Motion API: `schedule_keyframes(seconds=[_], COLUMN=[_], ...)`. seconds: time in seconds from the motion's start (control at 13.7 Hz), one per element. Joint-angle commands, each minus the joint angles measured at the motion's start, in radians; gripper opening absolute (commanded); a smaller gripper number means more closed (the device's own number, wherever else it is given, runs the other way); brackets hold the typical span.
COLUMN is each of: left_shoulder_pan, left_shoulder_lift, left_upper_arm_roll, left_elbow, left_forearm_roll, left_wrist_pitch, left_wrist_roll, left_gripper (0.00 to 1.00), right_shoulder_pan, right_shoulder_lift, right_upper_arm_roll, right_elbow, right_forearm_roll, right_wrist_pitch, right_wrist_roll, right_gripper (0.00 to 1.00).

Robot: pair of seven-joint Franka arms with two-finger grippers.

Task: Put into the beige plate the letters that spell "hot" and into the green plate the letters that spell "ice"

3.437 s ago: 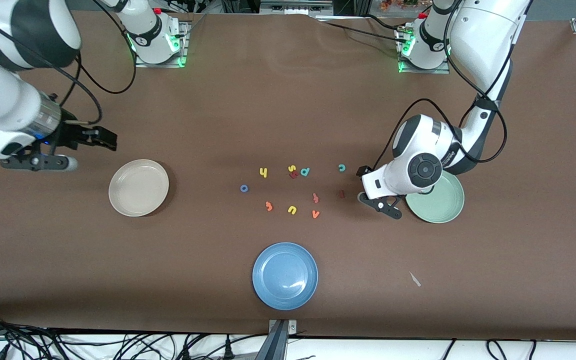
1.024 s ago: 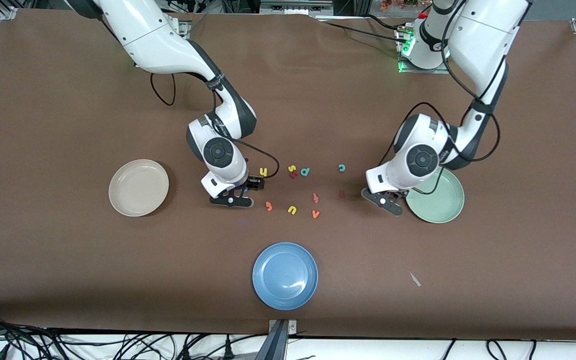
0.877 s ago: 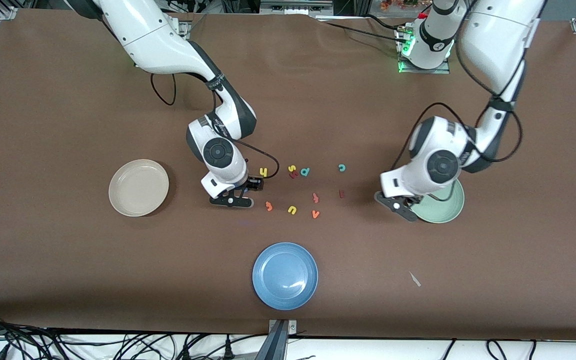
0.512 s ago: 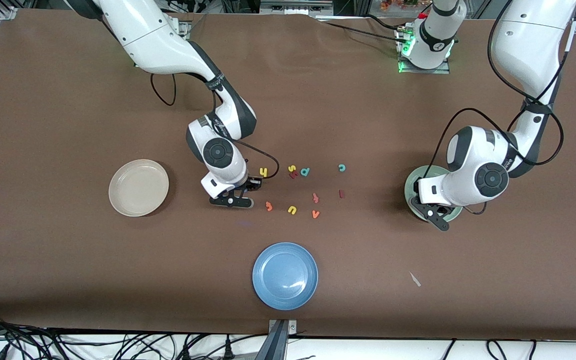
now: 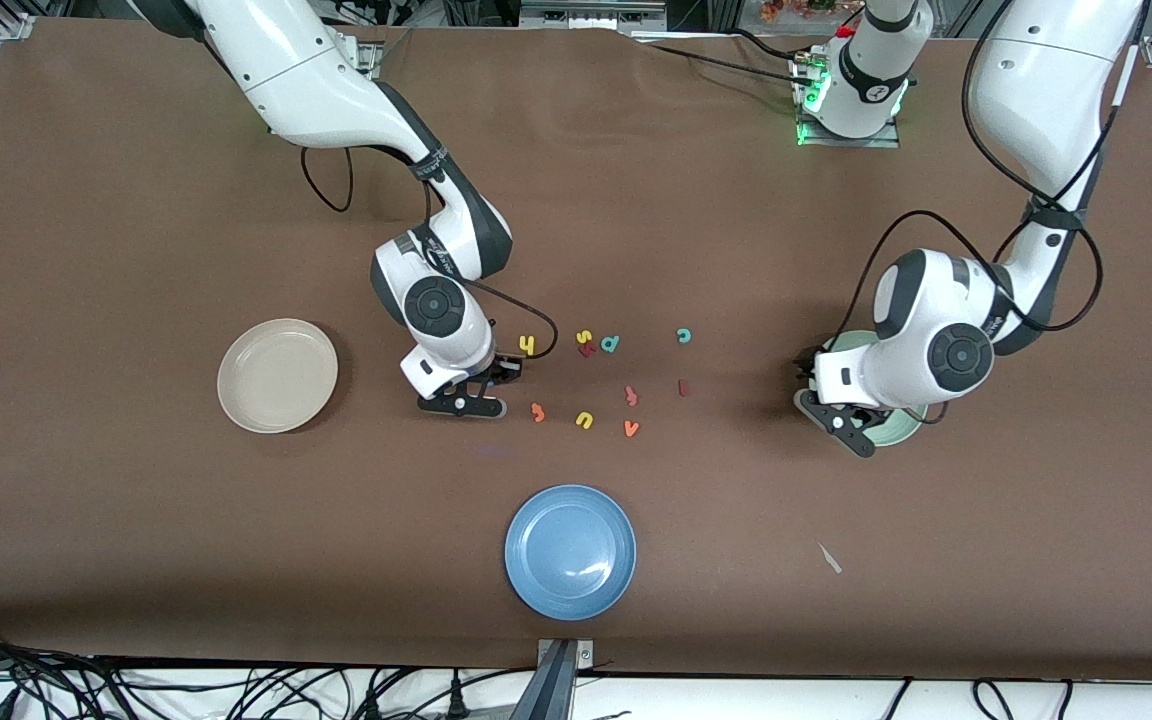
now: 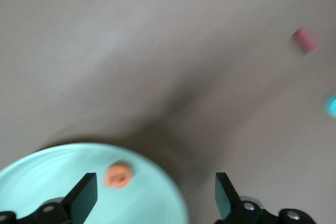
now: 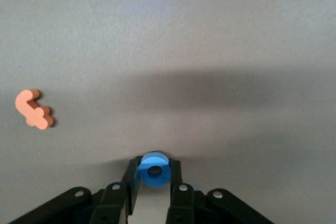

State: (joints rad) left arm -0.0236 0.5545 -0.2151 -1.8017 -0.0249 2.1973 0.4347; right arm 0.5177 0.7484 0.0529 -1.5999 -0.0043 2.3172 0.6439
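My right gripper (image 5: 507, 372) is down at the table, shut on the blue o (image 7: 154, 170), just nearer the camera than the yellow h (image 5: 527, 345). The orange t (image 5: 537, 412) (image 7: 34, 109) lies close by. The beige plate (image 5: 277, 375) sits toward the right arm's end with nothing in it. My left gripper (image 5: 813, 368) (image 6: 155, 199) hangs open over the rim of the green plate (image 5: 891, 433) (image 6: 157, 203), where the orange e (image 6: 118, 175) lies. The dark red i (image 5: 682, 387) (image 6: 304, 40) and teal c (image 5: 683, 335) (image 6: 332, 106) rest on the table.
Other loose letters lie mid-table: a yellow s (image 5: 584, 337), a teal d (image 5: 610, 344), a pinkish-red hook (image 5: 631, 395), a yellow u (image 5: 584, 420), an orange v (image 5: 631, 429). A blue plate (image 5: 570, 552) stands nearest the camera.
My left gripper swung over the green plate, opened and let the orange e fall into it, then shifted back toward the letters. My right gripper closed on the blue o.
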Motion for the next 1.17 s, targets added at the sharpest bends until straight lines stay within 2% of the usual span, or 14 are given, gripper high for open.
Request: schedule_keyframes(seconds=[0.0, 0.22, 0.44, 0.58, 0.66, 0.73, 0.88, 1.1], left_shoulder_pan=[-0.015, -0.053, -0.185, -0.193, -0.196, -0.199, -0.200, -0.202], left_shoulder_lift=[-0.013, -0.015, -0.002, 0.024, 0.021, 0.022, 0.028, 0.045], left_upper_arm_roll=[-0.073, -0.118, -0.119, -0.122, -0.122, -0.122, -0.122, -0.122], left_elbow=[0.002, -0.018, -0.024, -0.036, -0.074, -0.093, -0.103, -0.103], left_forearm_roll=[-0.024, -0.020, 0.066, 0.082, 0.082, 0.082, 0.082, 0.082], left_wrist_pitch=[-0.022, -0.022, -0.010, 0.013, 0.074, 0.105, 0.120, 0.139], left_wrist_roll=[-0.210, -0.497, -0.877, -0.997, -1.008, -1.010, -1.010, -1.013], left_gripper=[1.00, 1.00, 1.00, 1.00, 0.96, 0.86, 0.59, 0.57], right_shoulder_pan=[-0.077, -0.166, -0.296, -0.367, -0.421, -0.448, -0.487, -0.516], right_shoulder_lift=[-0.082, -0.174, -0.260, -0.309, -0.334, -0.346, -0.354, -0.353], right_upper_arm_roll=[0.005, 0.004, 0.002, 0.002, 0.002, 0.002, 0.002, 0.002], right_elbow=[0.008, -0.064, -0.174, -0.260, -0.306, -0.327, -0.344, -0.365], right_forearm_roll=[0.015, 0.009, 0.003, -0.002, -0.002, -0.003, -0.002, 0.001], right_wrist_pitch=[-0.110, -0.145, -0.142, -0.115, -0.087, -0.075, -0.075, -0.075], right_wrist_roll=[-0.139, -0.274, -0.433, -0.455, -0.457, -0.472, -0.504, -0.509], right_gripper=[0.04, 0.04, 0.04, 0.04, 0.03, 0.00, 0.00, 0.00])
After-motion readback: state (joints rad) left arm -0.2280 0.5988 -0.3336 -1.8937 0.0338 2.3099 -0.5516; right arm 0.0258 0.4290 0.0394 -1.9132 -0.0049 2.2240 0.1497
